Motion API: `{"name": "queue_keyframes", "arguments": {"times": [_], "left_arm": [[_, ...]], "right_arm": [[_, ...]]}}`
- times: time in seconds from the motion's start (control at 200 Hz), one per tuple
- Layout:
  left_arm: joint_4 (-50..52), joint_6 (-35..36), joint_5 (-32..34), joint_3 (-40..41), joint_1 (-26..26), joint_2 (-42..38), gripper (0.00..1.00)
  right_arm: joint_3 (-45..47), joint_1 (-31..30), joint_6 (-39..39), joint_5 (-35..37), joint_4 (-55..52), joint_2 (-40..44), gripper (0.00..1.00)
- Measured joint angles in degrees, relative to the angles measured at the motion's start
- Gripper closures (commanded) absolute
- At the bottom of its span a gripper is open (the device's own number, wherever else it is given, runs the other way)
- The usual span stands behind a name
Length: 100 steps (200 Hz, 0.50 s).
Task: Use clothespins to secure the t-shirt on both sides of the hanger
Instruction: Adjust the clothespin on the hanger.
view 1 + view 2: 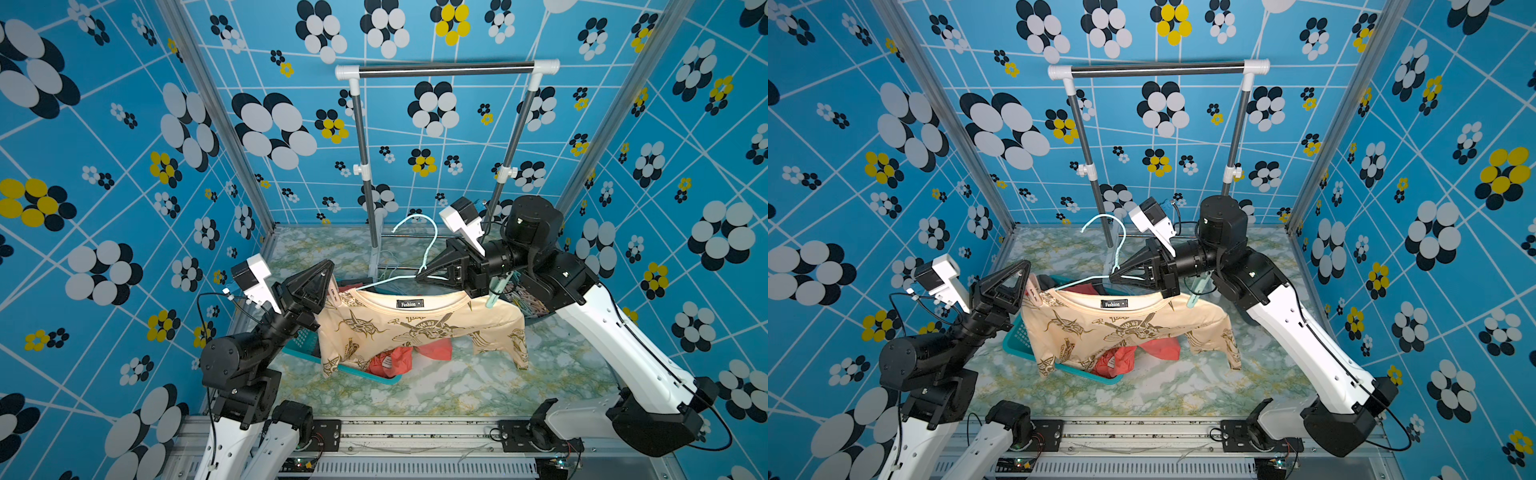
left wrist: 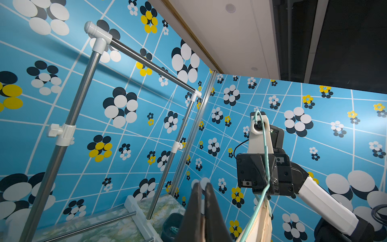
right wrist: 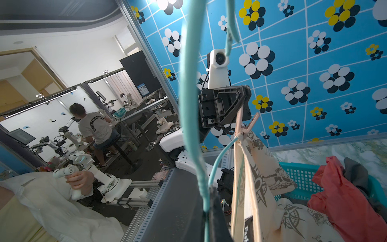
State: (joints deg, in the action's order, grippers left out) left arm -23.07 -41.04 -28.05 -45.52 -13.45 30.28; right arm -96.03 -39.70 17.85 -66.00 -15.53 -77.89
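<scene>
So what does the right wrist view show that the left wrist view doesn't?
Right wrist only: pink clothespin on the t-shirt shoulder, teal basket, red garment, a person outside the cell. Left wrist only: the clothes rack and a dark bin. Both: the hanger and the t-shirt on it.

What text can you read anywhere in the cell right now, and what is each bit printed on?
"Fashion": white letters on the black neck label of the beige printed t-shirt.
"ER W": brown print on that t-shirt's chest, rest lost in folds.
Too small or blurred: white tag on the red garment, curved lettering on the seated person, blue notice with QR code.
</scene>
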Motion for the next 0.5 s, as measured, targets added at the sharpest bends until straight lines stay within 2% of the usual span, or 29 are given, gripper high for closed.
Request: {"name": "queue_keyframes", "arguments": {"times": [0.28, 0.34, 0.41, 0.5], "left_arm": [[-3.8, -3.2, -0.7, 1.3, 1.2, 0.0, 0.98], [-4.2, -3.5, -0.9, 1.3, 1.3, 0.0, 0.79], [-5.0, -4.2, -1.1, 1.8, 1.4, 0.0, 0.47], [-4.9, -4.4, -1.0, 3.4, 1.5, -0.7, 0.30]], "right_arm": [[-0.3, 0.0, 1.4, -0.4, 2.7, -1.2, 1.00], [-0.5, 0.1, 2.0, -0.7, 3.5, -1.6, 1.00], [-0.5, 0.0, 2.9, -1.7, 5.0, -2.2, 1.00], [-0.5, -0.3, 4.2, -3.4, 6.1, -2.9, 1.00]]}}
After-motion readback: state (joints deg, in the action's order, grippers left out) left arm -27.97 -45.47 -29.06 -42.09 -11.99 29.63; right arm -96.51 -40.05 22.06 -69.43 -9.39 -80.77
